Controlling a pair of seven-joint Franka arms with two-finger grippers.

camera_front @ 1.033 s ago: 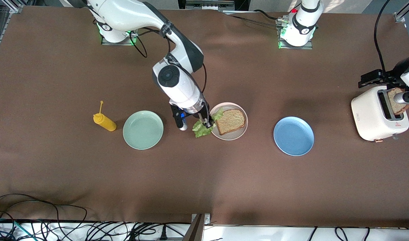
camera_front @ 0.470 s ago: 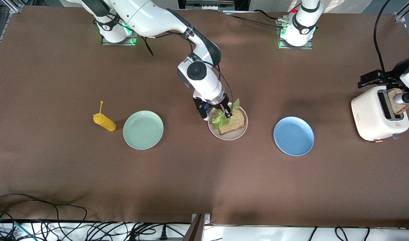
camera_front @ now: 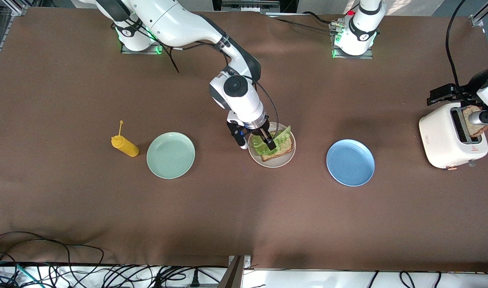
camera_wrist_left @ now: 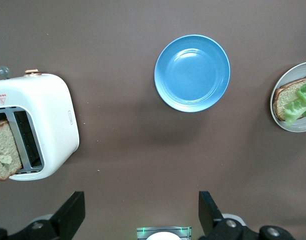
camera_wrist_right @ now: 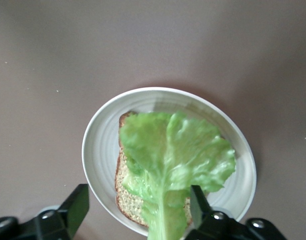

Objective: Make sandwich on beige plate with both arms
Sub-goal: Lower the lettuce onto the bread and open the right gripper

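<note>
The right gripper (camera_front: 256, 143) hangs over the beige plate (camera_front: 272, 161), its two fingers (camera_wrist_right: 68, 214) spread apart with the stem end of the lettuce leaf (camera_front: 272, 139) lying loose between them, clamped by neither as far as the right wrist view shows. The leaf is draped across a slice of brown bread (camera_front: 283, 150) that lies flat on the plate, covering most of it; crust shows along the edge nearest the front camera. Nothing stands between this gripper and the plate.

Moving out from the right gripper toward the right arm's end of the table, the mint-green plate (camera_front: 171, 155) sits near, and just past it the yellow squeeze bottle (camera_front: 124, 145) lies tipped on its side, nozzle pointing up-table. Toward the left arm's end, the blue plate (camera_front: 350, 162) rests well apart from the beige plate.

Farthest out, at the left arm's end of the table, stands the white toaster (camera_front: 447, 138) with a second slice of bread (camera_front: 473, 122) sticking up out of one slot. The left gripper (camera_wrist_left: 142, 212) is raised above the table, fingers spread wide and holding nothing; the left wrist view shows the toaster to one side below it and the blue plate farther out. That arm waits. Cables lie along the table edge nearest the front camera.
</note>
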